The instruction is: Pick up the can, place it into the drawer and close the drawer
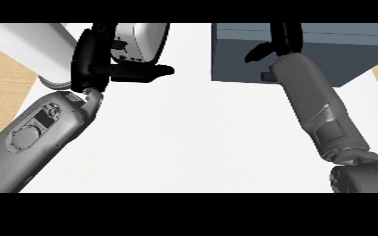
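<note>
- Head view: silvery can (146, 37) at the bench's (192, 140) far edge, left of centre; whether it rests on the bench or is lifted cannot be told.
- Left hand (92, 62) is open beside the can, not yet grasping it (fingers along its left side, thumb stretched beneath it).
- Drawer (332, 55), dark blue-grey, at the far right corner, apart from the can.
- Right hand (284, 42) lies over the drawer's front; released or clenched, cannot tell.
- White cylinder (33, 50) at the far left corner, just beside the left hand.
</note>
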### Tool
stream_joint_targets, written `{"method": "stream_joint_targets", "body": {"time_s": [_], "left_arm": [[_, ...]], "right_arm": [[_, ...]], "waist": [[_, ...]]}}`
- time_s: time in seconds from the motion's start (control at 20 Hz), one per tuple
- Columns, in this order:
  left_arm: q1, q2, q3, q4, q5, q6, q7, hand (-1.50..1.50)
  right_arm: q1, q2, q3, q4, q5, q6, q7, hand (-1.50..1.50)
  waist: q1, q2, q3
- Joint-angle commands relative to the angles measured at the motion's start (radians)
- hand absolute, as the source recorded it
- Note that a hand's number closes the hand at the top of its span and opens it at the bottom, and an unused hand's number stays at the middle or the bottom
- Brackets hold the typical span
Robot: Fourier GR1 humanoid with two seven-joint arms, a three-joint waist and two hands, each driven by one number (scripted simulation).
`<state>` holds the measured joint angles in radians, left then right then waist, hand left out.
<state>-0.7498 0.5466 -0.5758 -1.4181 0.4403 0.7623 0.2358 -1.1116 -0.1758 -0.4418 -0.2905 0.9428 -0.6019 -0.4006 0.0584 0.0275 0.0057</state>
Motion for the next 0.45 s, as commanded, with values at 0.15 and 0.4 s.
{"method": "stream_joint_targets", "body": {"time_s": [0.15,0.4], "left_arm": [[0.043,0.024,0.023,-0.037,-0.002,-0.005,0.003,-1.50],[0.078,0.037,0.045,-0.067,-0.017,-0.017,0.009,-1.50]], "right_arm": [[-0.059,0.073,-0.204,-0.046,-0.263,0.119,-0.090,-1.50],[-0.110,0.062,-0.219,-0.030,-0.287,0.139,-0.074,-1.50]], "waist": [[0.000,-0.016,-0.002],[-0.008,-0.014,-0.004]]}}
